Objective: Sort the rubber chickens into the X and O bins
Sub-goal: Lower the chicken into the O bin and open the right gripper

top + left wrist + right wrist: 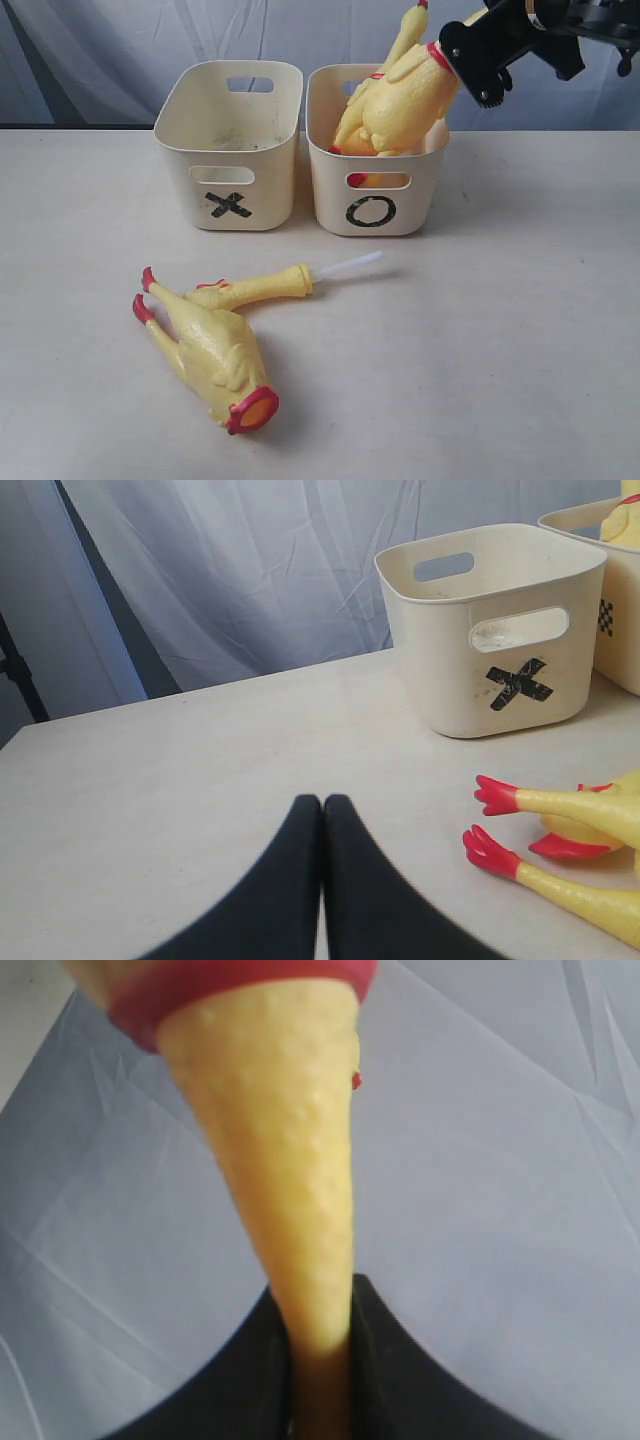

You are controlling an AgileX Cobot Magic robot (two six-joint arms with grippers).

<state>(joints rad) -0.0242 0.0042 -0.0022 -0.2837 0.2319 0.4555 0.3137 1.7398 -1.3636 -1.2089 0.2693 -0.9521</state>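
Exterior and wrist views, read from left to right, with positions referred to the X bin.

(a) Left gripper: the arm is out of the exterior view. Its wrist camera shows the two black fingers pressed flat together with nothing between them, well above the table and facing the X bin from its front side.

(b) Headless chicken body: lies on its side on the table, well in front of the X bin, with the red-rimmed neck opening toward the camera and the red feet pointing away.

(c) Slim fragment: lies on the table in front of the X bin, just behind the headless body. Its white tube points to the right.

(d) O bin: stands just to the right of the X bin. A second chicken rises neck-up from inside it.

(e) Whole chicken: tilted, to the right of the X bin. Its lower end is inside the O bin and its red neck band is raised above the rim.

(f) Right gripper: the arm enters from the upper right and slants down toward the O bin. The jaws are closed narrowly on the whole chicken's tapering neck, just beyond the band.
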